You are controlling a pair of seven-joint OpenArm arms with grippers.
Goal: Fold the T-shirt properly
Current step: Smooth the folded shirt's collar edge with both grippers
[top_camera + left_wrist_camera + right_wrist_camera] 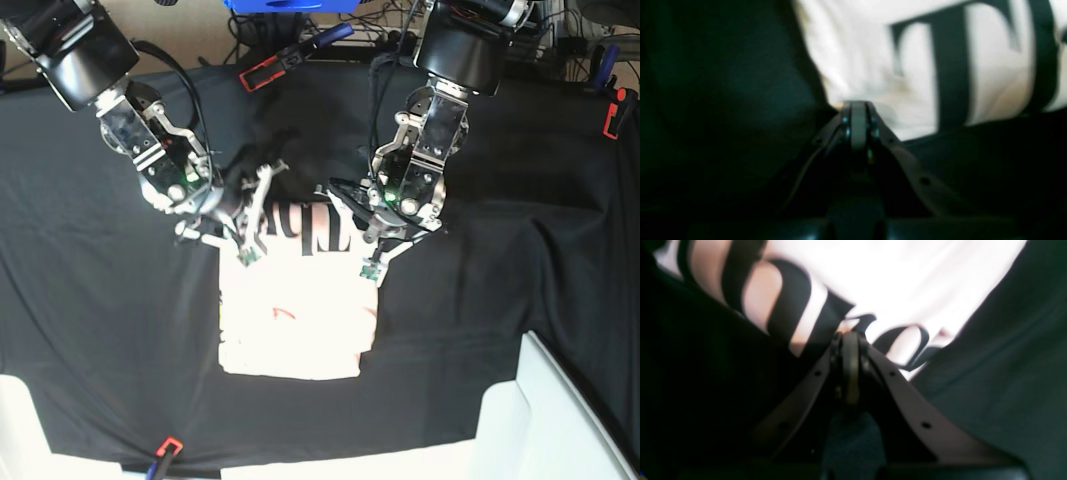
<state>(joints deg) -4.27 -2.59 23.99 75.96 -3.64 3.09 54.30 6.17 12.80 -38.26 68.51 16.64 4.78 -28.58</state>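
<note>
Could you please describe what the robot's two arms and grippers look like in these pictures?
Both arms have black box-shaped upper housings and bare silver metal wrist brackets with small green lights and black cables. The left gripper and right gripper have dark, tapering fingers with small holes and a pale pad strip between them.

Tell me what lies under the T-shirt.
The T-shirt lies on the black table cloth, which shows all around it. Whatever sits beneath the folded fabric itself is covered and cannot be seen.
</note>
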